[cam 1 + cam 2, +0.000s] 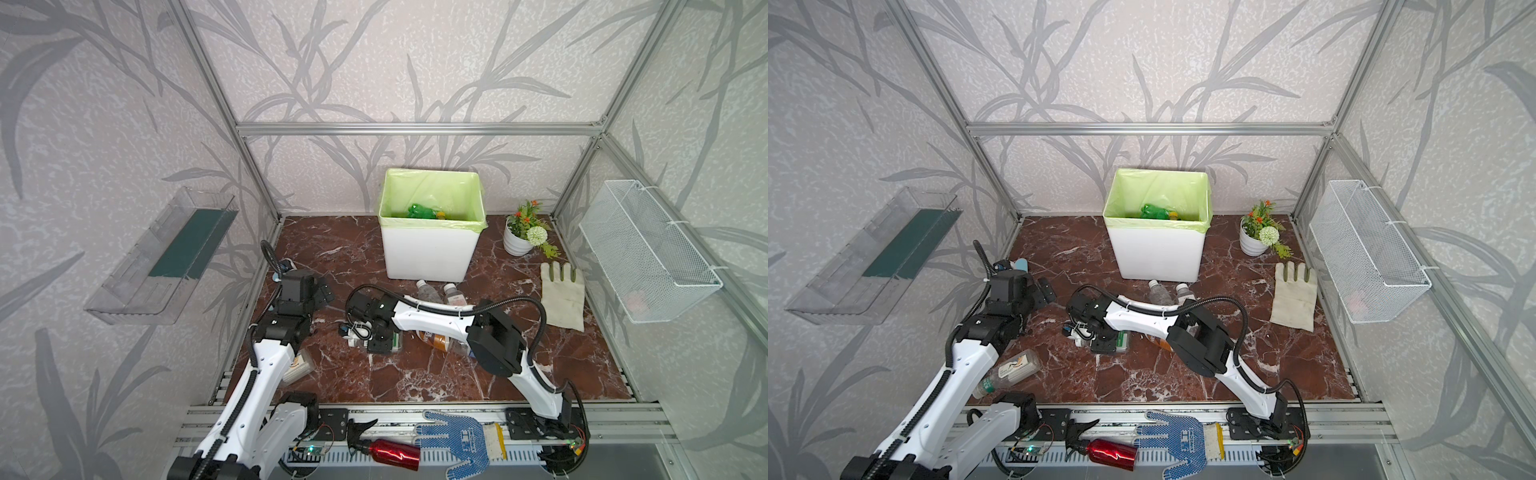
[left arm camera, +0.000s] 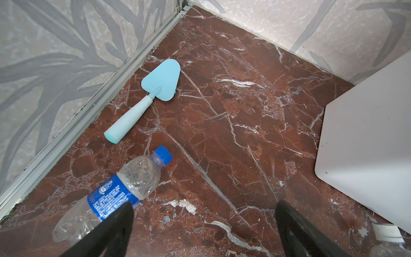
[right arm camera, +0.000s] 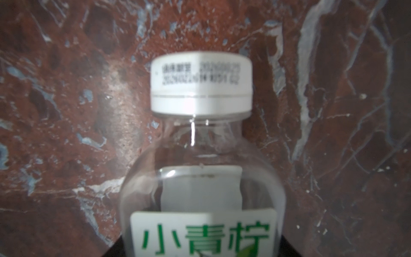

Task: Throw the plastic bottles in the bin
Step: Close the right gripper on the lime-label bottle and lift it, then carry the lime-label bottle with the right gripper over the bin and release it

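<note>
"Right wrist view showed a clear plastic bottle (image 3: pixel 201 155) with a white cap lying on the red marble floor (image 3: pixel 66 111). Was it grabbed?"

"On the right gripper (image 3: pixel 199 248), jaws sat at both its sides. I couldn't tell if they pinched. The left gripper (image 2: pixel 204 205) was spread wide, empty. Next, I guessed, it needed a lift to the big white bin (image 1: pixel 430 249) nearby."
</note>
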You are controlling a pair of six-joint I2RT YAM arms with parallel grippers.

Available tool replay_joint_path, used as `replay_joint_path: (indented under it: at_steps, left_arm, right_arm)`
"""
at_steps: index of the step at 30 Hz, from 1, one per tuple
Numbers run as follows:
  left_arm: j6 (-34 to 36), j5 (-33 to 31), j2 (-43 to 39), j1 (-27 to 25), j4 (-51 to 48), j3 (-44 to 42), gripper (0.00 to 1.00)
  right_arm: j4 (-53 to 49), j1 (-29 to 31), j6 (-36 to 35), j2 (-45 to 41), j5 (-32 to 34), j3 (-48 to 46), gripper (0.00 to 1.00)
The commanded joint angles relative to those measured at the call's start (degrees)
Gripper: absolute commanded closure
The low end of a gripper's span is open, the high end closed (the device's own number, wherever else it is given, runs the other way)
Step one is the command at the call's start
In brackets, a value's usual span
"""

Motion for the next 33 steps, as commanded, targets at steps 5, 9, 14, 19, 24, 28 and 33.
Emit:
replay_joint_path:
  at_steps: [5,9,14,19,24,28,33]
  left_arm:
    - [-1.2,0.5,0.7,0.9,0.4,-1.2,0.01]
    - [-1.5,1.1,1.1,1.1,1.0,-1.8,0.01]
    - [-2.3,2.1,2.1,1.2,2.7,-2.7,0.01]
    - [-2.3,4.3,4.4,1.2,4.8,-2.9,0.01]
    - [-2.3,5.9,6.8,1.2,5.7,-2.3,0.01]
    - [-2.3,6.6,7.3,1.2,5.4,-1.8,0.01]
    - [-2.3,6.1,6.5,1.2,4.6,-1.7,0.01]
  right_arm:
    - [0.2,-0.9,2.7,-8.2,-0.9,3.0,0.45]
    - [1.2,-3.6,4.6,-16.4,-0.3,6.4,0.52]
    - [5.5,-5.4,1.8,-29.5,5.1,9.8,0.55]
    - [23.7,-10.3,-3.1,-46.5,7.6,2.0,0.55]
    - [36.2,-15.5,-1.5,-53.4,7.6,-2.6,0.52]
    - [35.6,-23.8,7.6,-48.3,2.4,-0.8,0.52]
    - [27.1,-30.4,14.7,-34.4,-1.7,6.3,0.48]
